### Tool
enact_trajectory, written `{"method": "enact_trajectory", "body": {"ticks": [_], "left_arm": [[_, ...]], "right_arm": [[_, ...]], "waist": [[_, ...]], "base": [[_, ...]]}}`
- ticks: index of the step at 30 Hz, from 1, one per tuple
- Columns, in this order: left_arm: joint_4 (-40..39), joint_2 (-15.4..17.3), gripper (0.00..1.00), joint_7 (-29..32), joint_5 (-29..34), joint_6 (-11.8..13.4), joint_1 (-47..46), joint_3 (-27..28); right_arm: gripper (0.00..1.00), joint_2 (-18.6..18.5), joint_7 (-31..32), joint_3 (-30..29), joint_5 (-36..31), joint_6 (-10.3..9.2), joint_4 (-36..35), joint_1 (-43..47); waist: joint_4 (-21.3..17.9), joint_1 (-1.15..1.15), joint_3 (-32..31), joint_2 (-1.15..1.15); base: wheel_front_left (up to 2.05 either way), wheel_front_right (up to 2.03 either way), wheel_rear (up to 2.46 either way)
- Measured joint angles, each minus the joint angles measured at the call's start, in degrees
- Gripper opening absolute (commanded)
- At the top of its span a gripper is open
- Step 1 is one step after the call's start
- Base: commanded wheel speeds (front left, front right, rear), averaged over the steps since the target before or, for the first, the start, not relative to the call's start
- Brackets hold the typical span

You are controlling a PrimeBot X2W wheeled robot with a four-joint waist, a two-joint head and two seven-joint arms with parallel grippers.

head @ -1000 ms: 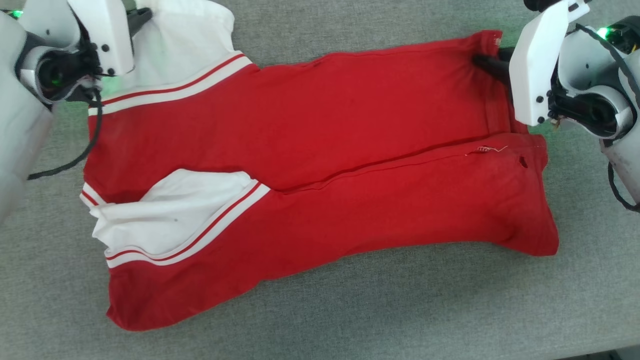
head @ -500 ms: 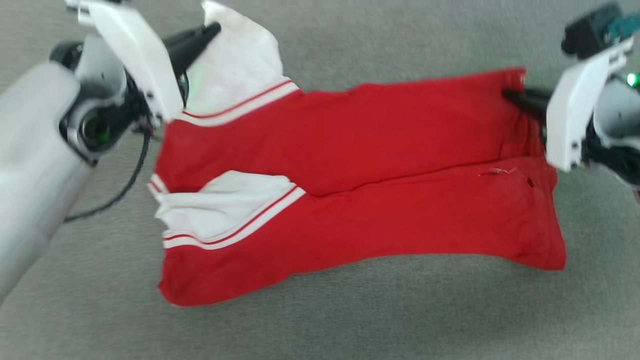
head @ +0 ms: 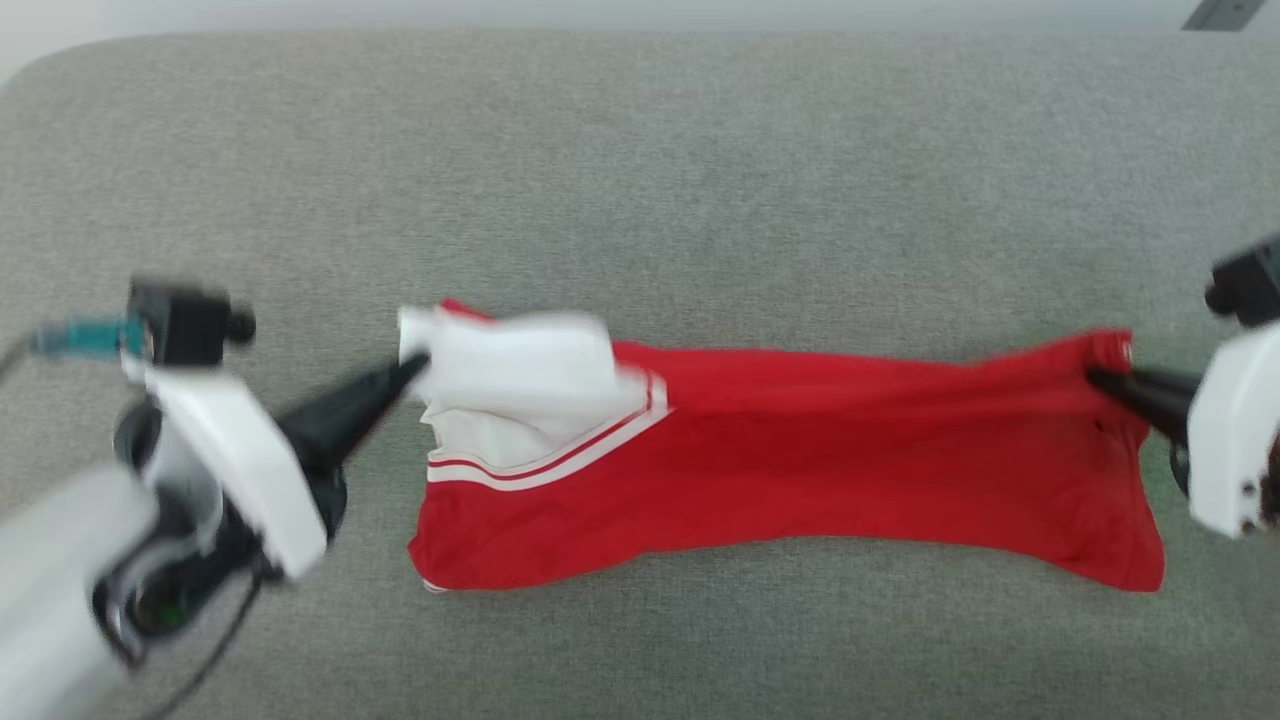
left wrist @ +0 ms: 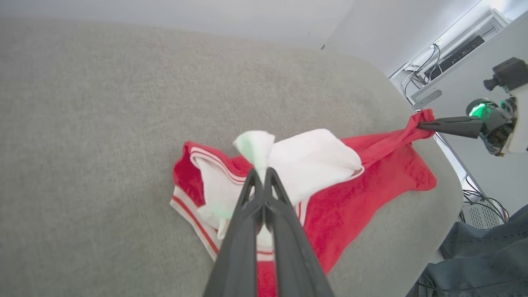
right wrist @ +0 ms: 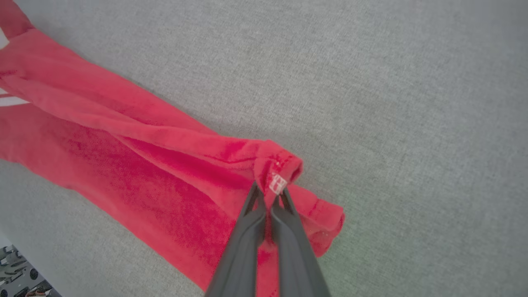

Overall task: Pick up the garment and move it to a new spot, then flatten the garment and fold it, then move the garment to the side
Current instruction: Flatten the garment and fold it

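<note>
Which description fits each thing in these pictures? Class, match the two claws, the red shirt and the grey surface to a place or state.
Things:
1. left claw
2. right claw
3. red jersey-style cloth garment with white sleeves
4. grey woven fabric surface

Descriptions:
a. stretched out between two grips
b. shut on a red hem corner
c. lying under everything else
d. shut on a white sleeve

Pairs: 1-d, 2-b, 3-a, 4-c
</note>
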Motion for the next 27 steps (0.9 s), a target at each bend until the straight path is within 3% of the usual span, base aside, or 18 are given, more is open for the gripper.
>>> {"method": "enact_trajectory", "body": {"ticks": [4,7,21,22,23,24,26,27], "left_arm": [[-4.1,1.7,0.00,-3.2,-0.5,1.4,5.8,-1.4],[-5.0,1.1,0.00,-4.8,-1.5,1.9,8.9,-2.4],[11.3,-9.8,0.00,-6.0,-1.7,0.2,9.5,-4.3],[12.0,-10.3,0.00,-6.3,-1.3,0.2,9.4,-4.5],[12.5,-10.7,0.19,-6.9,-1.0,0.1,9.4,-4.6],[12.8,-11.1,0.29,-7.4,-0.9,0.1,9.4,-4.6],[13.3,-11.7,0.50,-8.8,-0.1,0.1,9.4,-4.5],[13.7,-11.8,0.67,-9.4,0.6,0.1,9.5,-4.5]], "right_arm": [[0.00,-0.5,0.8,-3.8,-0.6,0.00,-2.6,6.5],[0.00,0.3,1.6,-6.2,-2.2,0.00,-3.8,9.8],[0.02,9.1,4.3,-9.3,-8.8,0.00,0.1,11.0],[0.25,9.4,4.1,-9.3,-8.8,0.00,0.3,11.0],[0.64,9.7,3.9,-9.6,-8.7,0.00,0.3,11.0],[1.00,9.9,3.6,-10.0,-8.4,0.00,0.3,11.0],[1.00,9.8,3.5,-11.0,-7.8,0.00,-0.1,11.2],[1.00,9.6,3.3,-11.7,-7.6,0.00,-0.3,11.5]], "waist": [[0.6,0.00,-0.3,0.00],[0.7,0.00,-0.1,0.00],[0.3,0.00,1.6,0.00],[0.2,0.00,1.6,0.00],[0.2,0.00,1.5,0.00],[0.2,0.00,1.4,0.00],[0.3,0.00,1.2,0.00],[0.3,0.00,1.0,0.00]], "base": [[0.00,0.00,0.00],[0.00,0.00,0.00],[0.00,0.00,0.00],[0.00,0.00,0.00],[0.00,0.00,0.00],[0.00,0.00,0.00],[0.00,0.00,0.00],[0.00,0.00,0.00]]}}
